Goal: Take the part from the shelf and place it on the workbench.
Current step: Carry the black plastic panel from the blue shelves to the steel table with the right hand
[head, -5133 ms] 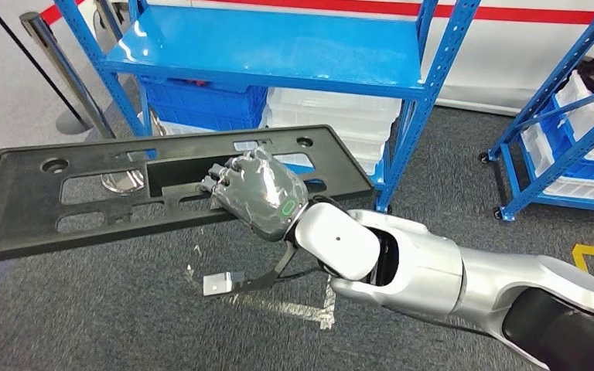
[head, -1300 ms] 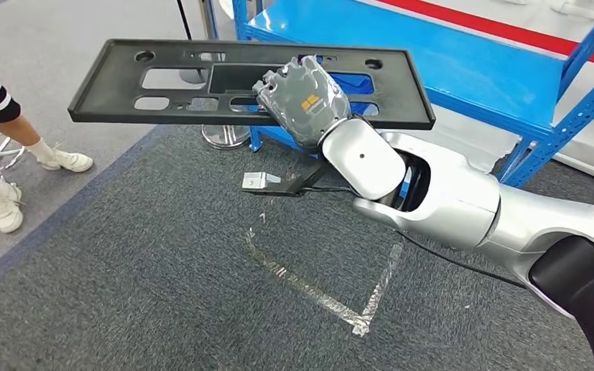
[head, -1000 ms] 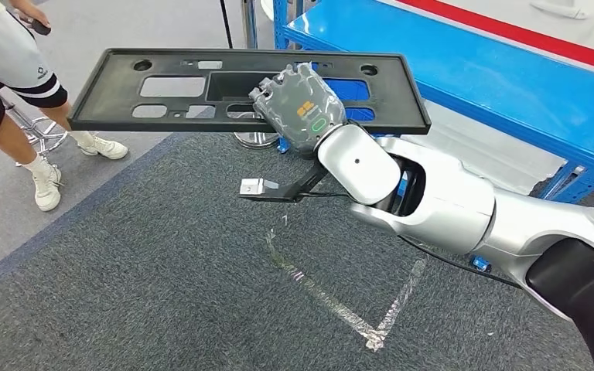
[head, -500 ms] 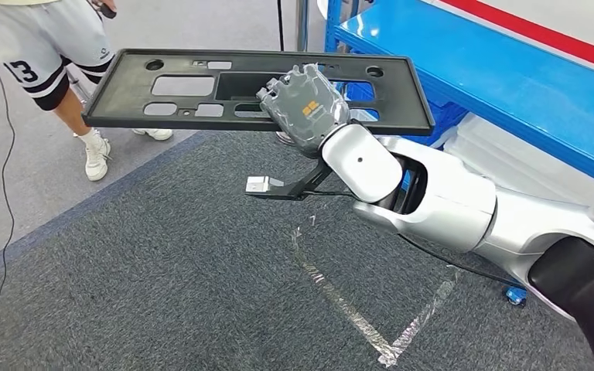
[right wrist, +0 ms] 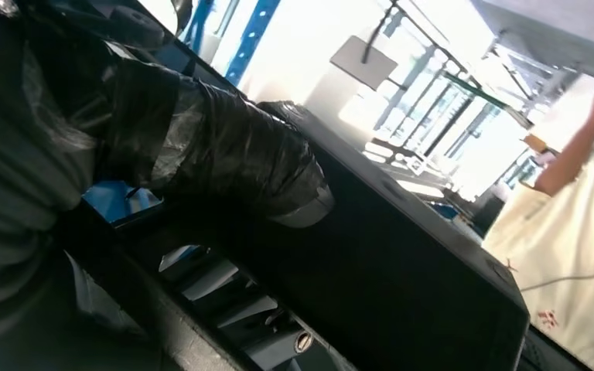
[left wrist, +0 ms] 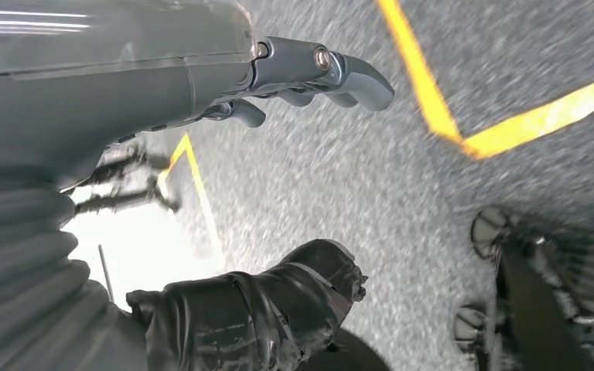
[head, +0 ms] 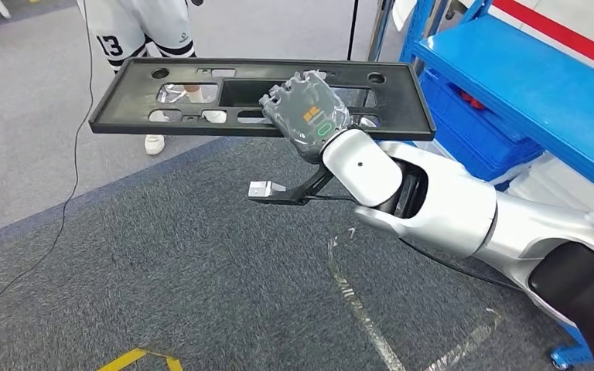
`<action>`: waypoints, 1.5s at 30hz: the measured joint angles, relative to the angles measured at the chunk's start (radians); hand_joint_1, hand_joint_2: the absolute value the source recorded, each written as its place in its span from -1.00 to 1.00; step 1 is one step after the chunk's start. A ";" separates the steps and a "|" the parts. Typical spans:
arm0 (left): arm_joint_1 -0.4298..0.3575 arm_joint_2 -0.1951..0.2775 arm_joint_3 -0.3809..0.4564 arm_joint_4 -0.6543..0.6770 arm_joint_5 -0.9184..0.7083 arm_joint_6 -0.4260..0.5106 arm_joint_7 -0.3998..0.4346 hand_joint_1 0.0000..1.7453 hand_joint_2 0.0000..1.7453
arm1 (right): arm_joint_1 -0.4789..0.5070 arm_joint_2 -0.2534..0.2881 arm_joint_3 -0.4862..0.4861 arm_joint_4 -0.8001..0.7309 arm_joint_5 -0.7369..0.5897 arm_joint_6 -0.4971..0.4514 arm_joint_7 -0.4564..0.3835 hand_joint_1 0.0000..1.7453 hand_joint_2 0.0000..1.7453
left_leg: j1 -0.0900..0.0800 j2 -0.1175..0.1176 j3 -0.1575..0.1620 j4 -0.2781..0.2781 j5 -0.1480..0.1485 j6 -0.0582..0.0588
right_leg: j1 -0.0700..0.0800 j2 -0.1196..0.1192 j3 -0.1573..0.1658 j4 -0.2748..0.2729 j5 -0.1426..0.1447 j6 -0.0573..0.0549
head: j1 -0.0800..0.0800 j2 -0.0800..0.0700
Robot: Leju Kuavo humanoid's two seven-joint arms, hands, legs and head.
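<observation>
One robot hand (head: 306, 114) gripping part (head: 162, 116)

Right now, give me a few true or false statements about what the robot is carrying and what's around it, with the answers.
1. The right hand grips the black panel. True.
2. The black panel rests on the blue shelf. False: it is held in the air over the grey carpet.
3. The left hand holds a second part. False: it holds nothing, fingers apart.
4. A person in white shorts stands beyond the panel. True.
5. The panel is a solid sheet. False: it has several cutouts.
</observation>
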 joint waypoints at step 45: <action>0.003 0.006 -0.008 0.000 0.009 0.018 0.025 -1.00 1.00 | 0.032 -0.007 -0.003 0.003 0.019 -0.033 -0.003 1.00 1.00 | -0.030 0.164 -0.055 0.077 -0.004 0.018 | 0.024 -0.157 0.040 -0.010 -0.045 -0.042 | -0.026 0.000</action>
